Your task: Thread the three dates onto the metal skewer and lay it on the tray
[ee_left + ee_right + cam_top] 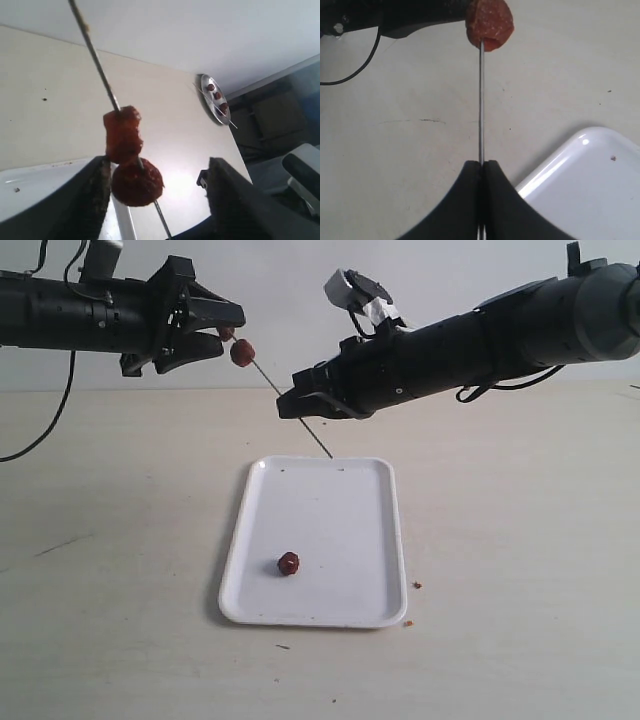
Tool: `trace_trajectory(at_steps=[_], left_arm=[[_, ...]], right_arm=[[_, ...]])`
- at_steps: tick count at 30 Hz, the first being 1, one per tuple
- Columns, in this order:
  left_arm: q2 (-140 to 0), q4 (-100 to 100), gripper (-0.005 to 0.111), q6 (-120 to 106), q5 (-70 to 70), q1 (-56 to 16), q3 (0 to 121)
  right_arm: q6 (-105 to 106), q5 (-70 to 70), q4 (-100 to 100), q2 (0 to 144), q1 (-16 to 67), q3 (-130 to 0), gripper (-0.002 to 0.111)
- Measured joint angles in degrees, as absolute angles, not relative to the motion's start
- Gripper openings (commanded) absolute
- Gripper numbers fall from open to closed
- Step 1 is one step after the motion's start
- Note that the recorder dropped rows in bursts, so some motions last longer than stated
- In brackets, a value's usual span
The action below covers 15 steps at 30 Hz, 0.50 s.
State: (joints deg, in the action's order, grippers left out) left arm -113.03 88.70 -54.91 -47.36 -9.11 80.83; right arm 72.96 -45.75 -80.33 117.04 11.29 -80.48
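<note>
A: Exterior view: one date (pixel 288 563) is lying loose on the tray (pixel 340 510). Beyond it, the right gripper (pixel 290 405) is clamping the metal skewer (pixel 266 379) partway along; two dates (pixel 241 352) are sitting near its tip, one of them between the left gripper's (pixel 228 328) parted jaws.

B: Left wrist view is showing what that one is hiding: torn, soft flesh. Judgement: light, sticky, easily split; grasp the loose one gently across its flanks.
</note>
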Motion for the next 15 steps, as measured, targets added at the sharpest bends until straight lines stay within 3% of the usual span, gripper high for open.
trace_trajectory(at_steps=[15], left_arm=[[-113.03,88.7,0.057,-55.05,-51.39,-3.8,80.83]], right_arm=[[72.74,-45.62,-80.08,117.04,11.29,-80.67,0.0]])
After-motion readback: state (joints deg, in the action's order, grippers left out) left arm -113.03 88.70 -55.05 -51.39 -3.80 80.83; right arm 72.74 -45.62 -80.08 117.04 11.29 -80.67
